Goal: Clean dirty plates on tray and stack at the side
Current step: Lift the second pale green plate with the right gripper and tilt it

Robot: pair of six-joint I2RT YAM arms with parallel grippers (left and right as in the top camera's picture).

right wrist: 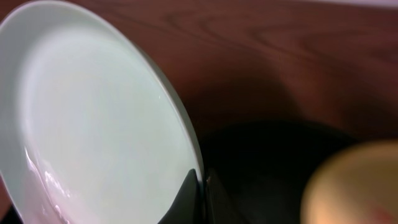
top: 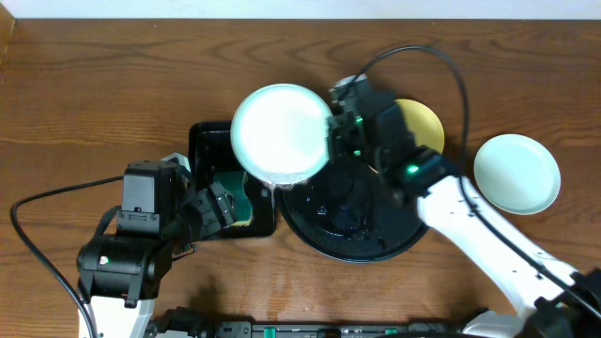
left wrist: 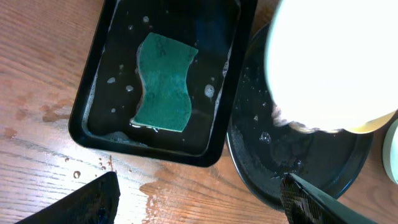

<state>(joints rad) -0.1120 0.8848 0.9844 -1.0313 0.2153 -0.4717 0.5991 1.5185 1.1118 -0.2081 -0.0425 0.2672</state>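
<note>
- The right claw (right wrist: 199, 186) is shown clenched on the rim of a pale mint plate (right wrist: 93, 124). The plate is held up and tilted at upper centre of the overhead frame, where it overlaps the upper left edge of the round black tray (top: 366, 246).
- The left claw (left wrist: 199, 186) is seen spread wide, and nothing is gripped between its fingers (left wrist: 81, 202). It is poised over the near edge of a rectangular black tray (left wrist: 87, 118), in which a green sponge (left wrist: 163, 81) lies among water drops and bubbles.
- The wooden table (top: 94, 94) beside the rectangular tray is marked with wet patches at the lower left of the left wrist view.
- A yellow plate (top: 424, 120) is seen at the upper right of the round tray, largely covered by the right arm (top: 470, 221). Whether it rests on the tray's rim or on the table cannot be told.
- A second mint plate (top: 516, 174) is pictured alone on the table at the right of the overhead frame, apart from the round tray.
- In the left wrist view the held plate is washed out to near white and cut off by the upper right corner.
- In the right wrist view the yellow plate is reduced to a blur at lower right, and the round tray to a dark shape behind the claw.
- A faint pinkish film is seen near the held plate's lower left rim, but what it is cannot be made out.
</note>
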